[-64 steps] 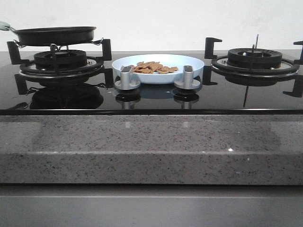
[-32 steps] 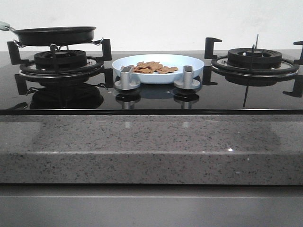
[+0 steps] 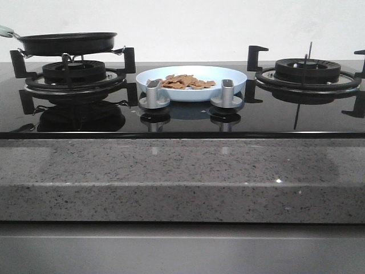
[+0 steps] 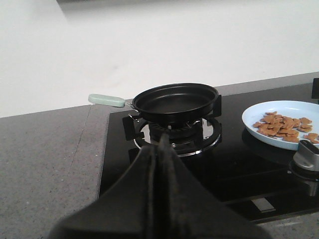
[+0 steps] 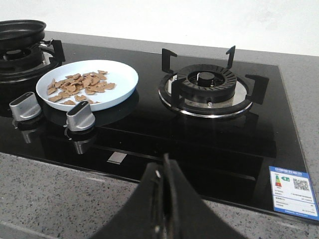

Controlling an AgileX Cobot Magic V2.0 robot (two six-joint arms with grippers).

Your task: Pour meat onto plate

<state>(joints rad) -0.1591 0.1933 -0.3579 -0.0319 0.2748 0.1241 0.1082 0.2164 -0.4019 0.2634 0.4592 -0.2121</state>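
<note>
Plain white wall [image 3: 228, 25] ran behind everything, speckled grey stone countertop [image 3: 182, 177] out front, glossy black glass hob [image 3: 182, 120] set in it, soft even light, faint reflections on glass

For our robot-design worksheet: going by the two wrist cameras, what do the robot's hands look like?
Only the fingers show. The left hand and right hand are both matte black, each a broad base that tapers to a narrow tip, with a thin seam between the two fingers. No cables, markings or arm links are visible.
</note>
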